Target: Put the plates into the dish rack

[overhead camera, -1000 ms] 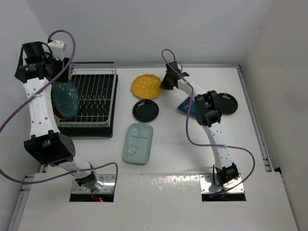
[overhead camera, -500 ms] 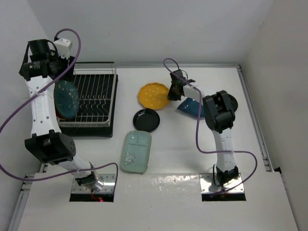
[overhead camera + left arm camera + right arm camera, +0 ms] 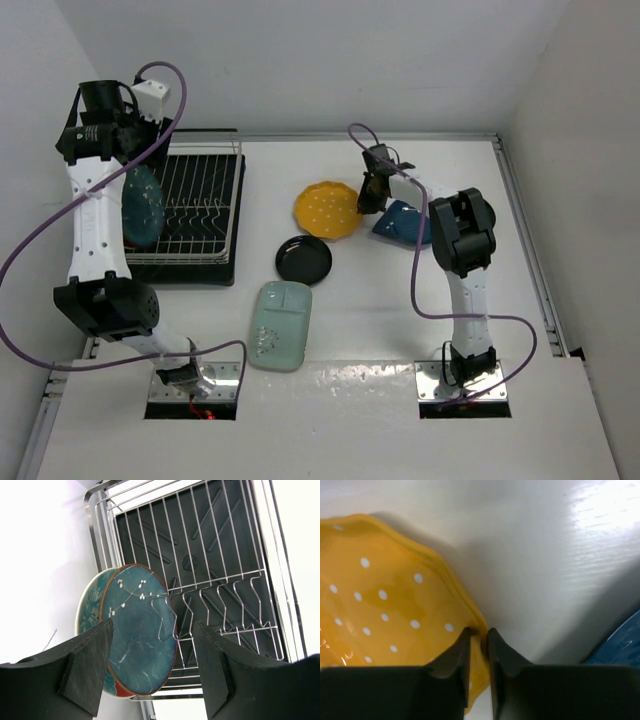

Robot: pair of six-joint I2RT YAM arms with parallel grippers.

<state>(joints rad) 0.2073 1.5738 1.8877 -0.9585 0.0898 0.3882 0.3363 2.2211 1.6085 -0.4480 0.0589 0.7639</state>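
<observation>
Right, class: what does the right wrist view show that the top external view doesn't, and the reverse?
Only the right wrist view shows the right gripper shut on the rim of the yellow scalloped plate. Only the top external view shows a small black plate, the pale mint tray and the dish rack holding a teal plate. Both show the yellow scalloped plate, the right gripper and the dark blue plate.
</observation>
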